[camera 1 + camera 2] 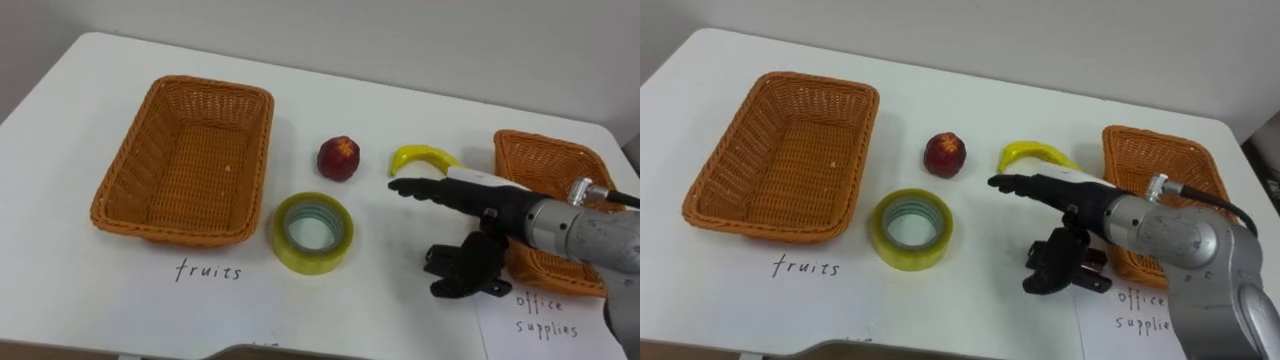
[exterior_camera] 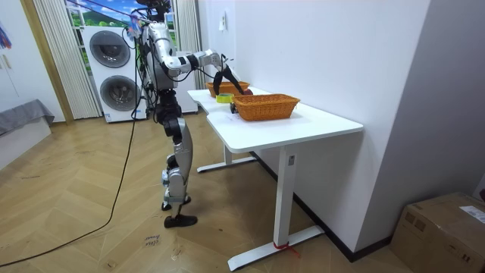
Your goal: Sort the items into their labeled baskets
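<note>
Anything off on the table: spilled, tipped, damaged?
Nothing stands out. The fruits basket and office supplies basket sit upright; the tape roll, red fruit and banana lie unsorted between them, with the open right hand beside the banana.

A white surface (image 2: 318,121) on white metal legs stands lengthwise against a plain white wall (image 2: 341,45) in a room floored with herringbone wood parquet (image 2: 76,220). At the far end, a stacked washer and dryer (image 2: 114,64) stand beside pale pleated curtains (image 2: 53,53). A low grey upholstered piece (image 2: 23,121) juts in at the room view's left edge. A cardboard box (image 2: 447,227) sits at the lower right, before a grey wall (image 2: 455,91). The light is even and soft.
</note>
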Motion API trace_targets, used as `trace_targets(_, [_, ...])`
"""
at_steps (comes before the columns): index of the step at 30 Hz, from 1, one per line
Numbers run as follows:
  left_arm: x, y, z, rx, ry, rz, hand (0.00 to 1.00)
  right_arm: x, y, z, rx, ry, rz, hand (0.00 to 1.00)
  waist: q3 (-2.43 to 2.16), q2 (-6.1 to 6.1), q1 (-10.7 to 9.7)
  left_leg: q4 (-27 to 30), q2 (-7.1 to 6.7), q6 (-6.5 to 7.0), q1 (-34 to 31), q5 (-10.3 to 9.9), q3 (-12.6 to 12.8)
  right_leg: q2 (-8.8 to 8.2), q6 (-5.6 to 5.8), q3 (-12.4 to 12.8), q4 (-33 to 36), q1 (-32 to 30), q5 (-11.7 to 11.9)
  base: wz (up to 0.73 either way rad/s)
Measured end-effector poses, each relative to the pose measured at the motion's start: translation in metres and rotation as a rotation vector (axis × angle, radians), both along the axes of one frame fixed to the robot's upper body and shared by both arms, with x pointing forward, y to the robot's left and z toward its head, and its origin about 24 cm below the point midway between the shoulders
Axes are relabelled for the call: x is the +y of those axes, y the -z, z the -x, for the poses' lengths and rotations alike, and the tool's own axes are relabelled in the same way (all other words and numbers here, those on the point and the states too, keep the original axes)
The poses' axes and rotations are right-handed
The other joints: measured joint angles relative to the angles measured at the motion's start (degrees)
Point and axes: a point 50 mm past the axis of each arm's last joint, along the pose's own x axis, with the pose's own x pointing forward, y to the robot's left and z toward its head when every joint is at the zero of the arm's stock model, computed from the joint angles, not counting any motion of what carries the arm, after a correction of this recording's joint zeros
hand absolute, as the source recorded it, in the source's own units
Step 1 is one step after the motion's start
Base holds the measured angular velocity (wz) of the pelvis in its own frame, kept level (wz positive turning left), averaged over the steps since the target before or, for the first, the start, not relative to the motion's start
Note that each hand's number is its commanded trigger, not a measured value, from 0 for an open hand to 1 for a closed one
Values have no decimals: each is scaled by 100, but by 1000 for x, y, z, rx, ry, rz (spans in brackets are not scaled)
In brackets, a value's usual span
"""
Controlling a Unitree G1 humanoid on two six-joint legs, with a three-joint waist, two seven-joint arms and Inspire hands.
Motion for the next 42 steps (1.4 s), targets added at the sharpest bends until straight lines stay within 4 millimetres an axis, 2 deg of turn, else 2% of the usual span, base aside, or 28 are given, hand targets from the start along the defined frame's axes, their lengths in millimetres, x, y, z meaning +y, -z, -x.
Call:
trace_targets(15, [-3, 1, 0, 4, -5, -1, 0, 2, 8, 1, 13, 22, 16, 0, 3, 23, 45, -2, 1, -2, -23, 1, 2, 3, 0, 4, 6, -21, 0, 0])
trace_targets(21, [-2, 1, 0, 7, -2, -10, 0, 0, 7, 1, 4, 36, 55, 0, -35, 0, -5, 11, -1, -1, -61, 2, 1, 1, 0, 4, 10, -56, 0, 0])
trace_targets(27, [0, 0, 1, 8, -4, -14, 0, -1, 7, 1, 0, 38, 60, 0, -45, -13, -78, 24, -1, -1, -83, 2, 2, 2, -1, 5, 11, -58, 0, 0])
trace_targets(42, [-1, 1, 2, 15, -8, -25, 0, -2, 7, 1, 1, 41, 73, 0, -33, 5, -121, 1, 0, -2, -100, 4, 42, 14, -8, 97, 7, -90, 5, -1])
